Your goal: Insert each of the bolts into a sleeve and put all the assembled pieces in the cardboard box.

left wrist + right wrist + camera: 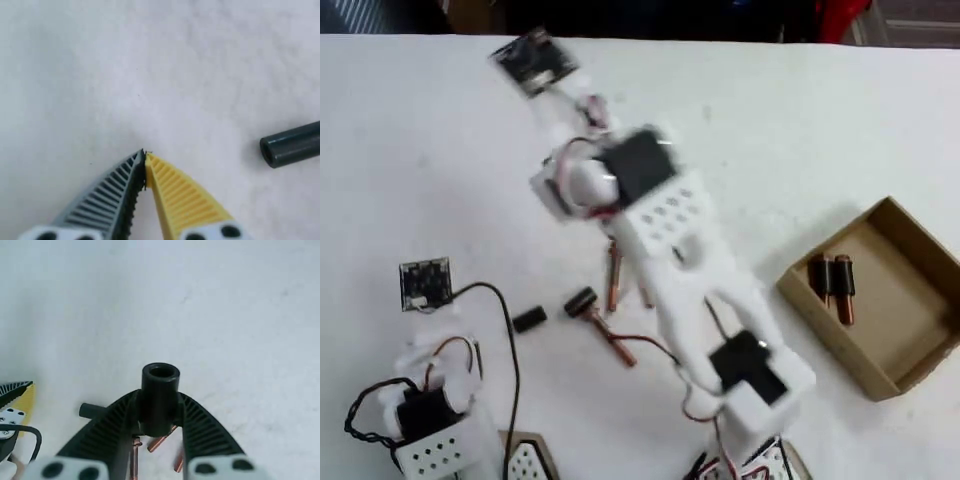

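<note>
Holding a sleeve in the right gripper, both black fingers clamped on its sides. Turns its open bore toward the wrist camera, long axis running away from the lens toward the table; probably near upright, though hard to tell. Hangs over three bolts, glimpsed under the fingers. Lying flat near mid-table beneath the right forearm, with shanks pointing roughly from the arm bases to the far edge, one slanted and tipped with a dark end, perhaps a sleeve part-way on. Rests the left gripper low over bare table, grey and yellow fingers together on nothing. Leaves a loose sleeve flat just beside it, axis crosswise to those fingers. Shows two assembled pieces already in the box, close together on the right arm's side. Likely calls next for a bolt fed into the held bore: needs a shank raised from flat to match the sleeve's axis, with the free left gripper likelier to fetch it, bolts lying between the two arms.
</note>
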Controlling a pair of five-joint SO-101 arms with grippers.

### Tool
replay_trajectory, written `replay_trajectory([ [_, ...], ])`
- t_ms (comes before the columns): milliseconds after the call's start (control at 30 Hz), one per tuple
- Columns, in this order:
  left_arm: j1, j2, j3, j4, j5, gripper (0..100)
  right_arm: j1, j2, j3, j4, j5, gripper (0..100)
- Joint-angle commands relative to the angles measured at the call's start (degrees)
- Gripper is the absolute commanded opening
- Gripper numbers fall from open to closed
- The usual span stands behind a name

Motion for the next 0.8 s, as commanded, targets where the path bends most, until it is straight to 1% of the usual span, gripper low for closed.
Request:
replay_trajectory([
  [0,-0.4,-0.4,-0.1,-1.6,0.6,2,2.9,-10.9,3.2,2.6,0.8,1.7],
  [133,-0.4,-0.4,-0.1,-1.6,0.6,2,4.3,-20.3,11.3,2.5,1.1,1.7],
  [267,-0.3,-0.4,-0.1,-1.8,0.6,2,4.4,-29.5,19.3,2.5,6.7,1.7],
  [333,-0.3,-0.4,-0.1,-2.5,0.6,2,4.7,-34.2,23.7,2.5,7.3,1.7],
  [467,-0.5,-0.4,-0.1,-7.3,0.3,2,8.7,-42.8,32.4,2.2,7.5,1.7],
  [600,-0.5,-0.4,-0.1,-10.8,-0.4,2,14.1,-48.6,39.6,2.2,7.6,1.7],
  [633,-0.4,-0.4,-0.1,-11.9,-2.6,2,15.3,-49.5,41.3,2.0,7.6,1.8],
  [767,-0.4,-0.4,-0.1,-14.7,-17.1,2,19.0,-52.7,49.3,-2.2,7.6,1.8],
])
